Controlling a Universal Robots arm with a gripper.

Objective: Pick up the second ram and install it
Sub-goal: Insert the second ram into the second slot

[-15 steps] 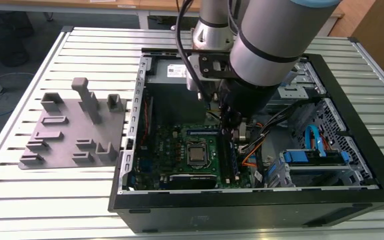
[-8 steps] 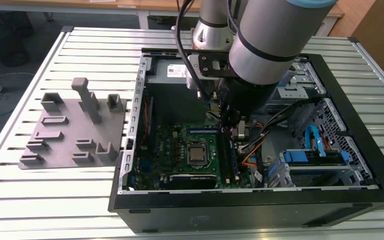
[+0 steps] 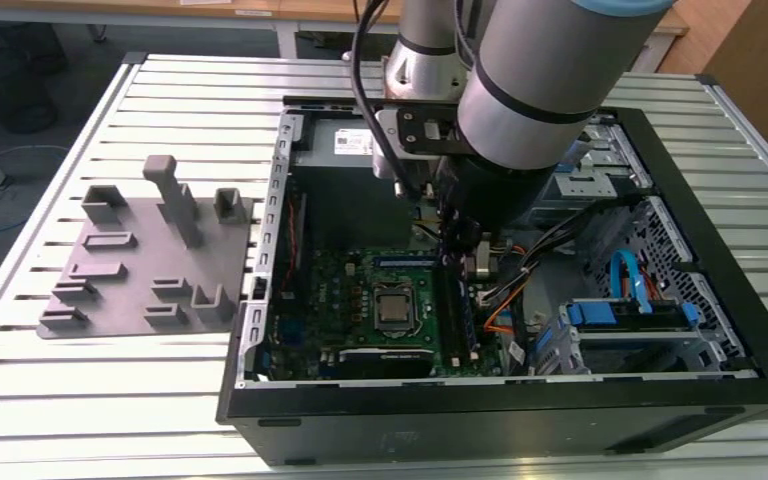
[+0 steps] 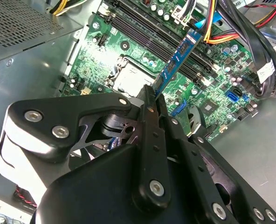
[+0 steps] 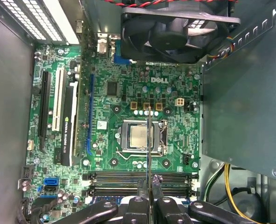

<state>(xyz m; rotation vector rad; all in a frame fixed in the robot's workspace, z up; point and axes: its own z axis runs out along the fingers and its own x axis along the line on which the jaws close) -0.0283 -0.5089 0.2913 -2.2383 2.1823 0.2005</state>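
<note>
Hand (image 4: 153,96): you see it closed on one end of the second ram (image 4: 180,58) | ram: blue-green stick held on edge over the green motherboard (image 5: 175,93), near the long black slots (image 5: 119,178) | around: open computer case (image 3: 491,420) lying on the slatted surface (image 3: 157,100)

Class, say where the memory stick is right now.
In the second wrist view the memory stick is clamped in the gripper, over the black slots, near the processor socket.

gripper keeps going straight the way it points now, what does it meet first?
Likely the black memory slots on the motherboard; the second ram clamped in the gripper would reach them first. Remaining gap unclear.
</note>
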